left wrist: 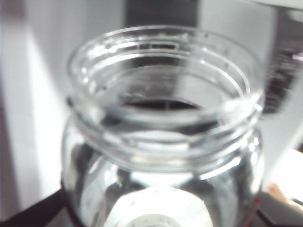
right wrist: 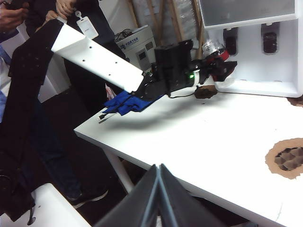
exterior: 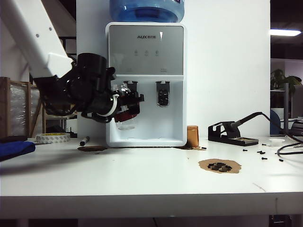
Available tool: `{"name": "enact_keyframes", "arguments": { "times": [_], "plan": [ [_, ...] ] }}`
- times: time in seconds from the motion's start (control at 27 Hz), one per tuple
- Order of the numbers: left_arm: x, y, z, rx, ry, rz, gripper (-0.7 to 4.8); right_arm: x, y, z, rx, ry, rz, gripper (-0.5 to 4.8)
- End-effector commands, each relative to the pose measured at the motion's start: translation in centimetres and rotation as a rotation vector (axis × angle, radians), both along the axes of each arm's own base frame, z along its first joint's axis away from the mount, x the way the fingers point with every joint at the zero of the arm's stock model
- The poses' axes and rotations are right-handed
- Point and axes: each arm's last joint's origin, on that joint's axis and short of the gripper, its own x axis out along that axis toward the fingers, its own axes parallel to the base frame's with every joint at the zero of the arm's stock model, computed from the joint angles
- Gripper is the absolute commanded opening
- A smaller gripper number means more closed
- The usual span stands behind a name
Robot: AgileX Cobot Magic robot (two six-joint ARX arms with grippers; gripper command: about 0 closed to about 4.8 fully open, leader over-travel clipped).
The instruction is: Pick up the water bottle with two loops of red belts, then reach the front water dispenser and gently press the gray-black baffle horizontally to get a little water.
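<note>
We see the left gripper (exterior: 127, 105) clamped around the water bottle (exterior: 126, 120), lifted right at the gray-black baffle (exterior: 131, 88) of the water dispenser (exterior: 146, 80). The right gripper (right wrist: 160, 176) sits pressed together, well apart. We judge the bottle light, rigid, slick; grip the taped body.

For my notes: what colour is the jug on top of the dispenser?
Blue jug, clearest in the exterior view.
</note>
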Motion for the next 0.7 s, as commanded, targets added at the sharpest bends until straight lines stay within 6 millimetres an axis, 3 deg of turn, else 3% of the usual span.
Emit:
{"name": "enact_keyframes", "arguments": {
  "times": [0.04, 0.3, 0.55, 0.7],
  "plan": [
    [-0.8, 0.5, 1.0, -0.042, -0.110, -0.094, -0.05, 0.0, 0.0, 0.1, -0.002, -0.015, 0.004, 0.00],
    [-1.5, 1.2, 0.2, 0.014, -0.143, -0.183, -0.05, 0.0, 0.0, 0.1, -0.002, -0.015, 0.004, 0.00],
    [-1.9, 1.8, -1.0, 0.138, -0.130, 0.040, -0.05, 0.0, 0.0, 0.1, -0.002, -0.015, 0.004, 0.00],
    [-2.0, 1.7, -1.6, 0.151, -0.069, 0.053, -0.05, 0.0, 0.0, 0.1, -0.002, -0.015, 0.004, -0.01]
  ]
}}
